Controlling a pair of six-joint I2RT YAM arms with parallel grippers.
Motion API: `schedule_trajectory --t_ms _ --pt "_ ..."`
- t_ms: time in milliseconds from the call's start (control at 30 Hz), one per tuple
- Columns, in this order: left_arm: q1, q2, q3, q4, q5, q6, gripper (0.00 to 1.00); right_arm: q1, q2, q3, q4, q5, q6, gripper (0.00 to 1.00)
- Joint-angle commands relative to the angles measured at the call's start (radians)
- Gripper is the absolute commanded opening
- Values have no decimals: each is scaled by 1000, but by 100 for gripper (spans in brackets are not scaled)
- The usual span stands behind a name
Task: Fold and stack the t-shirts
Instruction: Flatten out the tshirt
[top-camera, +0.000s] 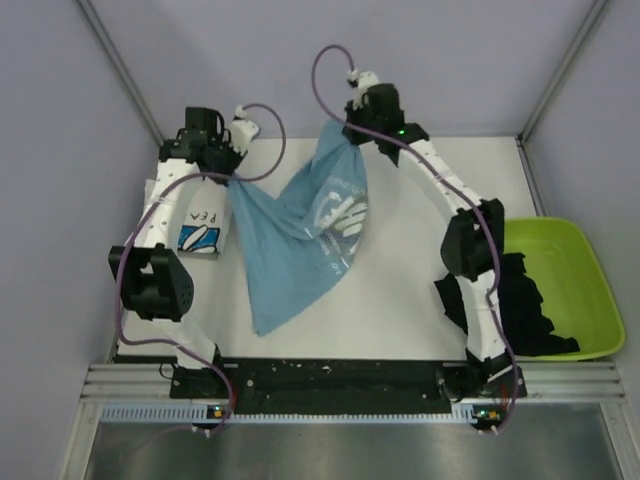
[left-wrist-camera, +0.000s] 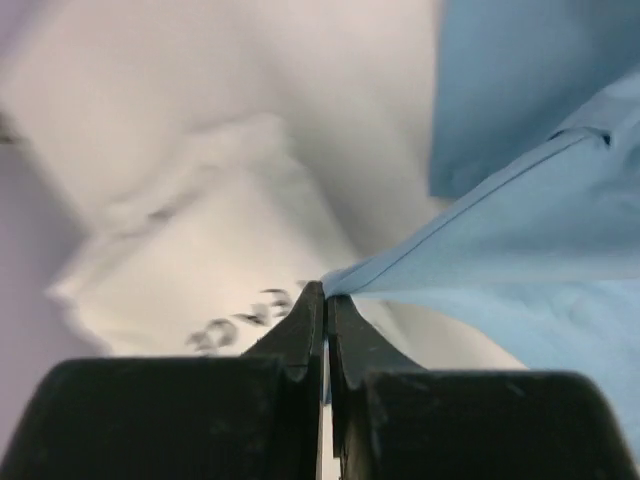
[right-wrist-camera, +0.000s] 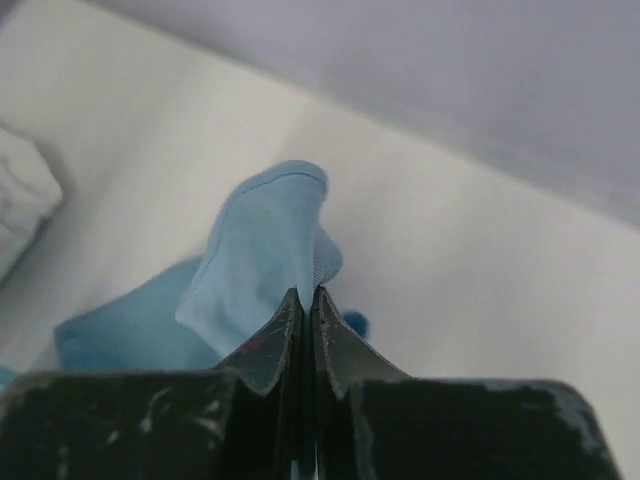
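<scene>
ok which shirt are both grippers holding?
The light blue shirt: left gripper and right gripper both pinch it. The white shirt lies folded; the black shirt drapes the green bin.

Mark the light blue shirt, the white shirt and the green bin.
light blue shirt (top-camera: 283, 268): top view, plain cloth below the print.
white shirt (top-camera: 207, 220): top view, folded printed face.
green bin (top-camera: 575, 270): top view, bare floor.

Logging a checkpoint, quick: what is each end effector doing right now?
Left end effector: closed, holding a corner of the blue shirt.
Right end effector: closed, holding another part of the blue shirt.
</scene>
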Motion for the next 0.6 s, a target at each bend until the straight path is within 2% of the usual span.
schedule_trajectory --t_ms 0,100,200,333,467,500,567 --pt "15 11 308 58 -215 -27 0 -125 -295 96 159 -59 27 0" --pt "20 13 438 75 -252 -9 0 -167 -411 -22 225 -90 -6 0" --pt "20 -29 428 89 -230 13 0 -173 -558 -242 294 -137 -115 0" --pt "20 -145 231 116 -170 48 0 -174 -764 -667 435 -295 -209 0" --pt "15 -234 -70 104 -24 126 0 -173 -910 -1019 482 -274 -164 1" --pt "14 -244 -145 87 11 149 0 -173 -928 -1106 462 -274 -140 9" --pt "8 -244 -292 34 94 203 0 -171 -927 -1189 401 -239 -24 32"
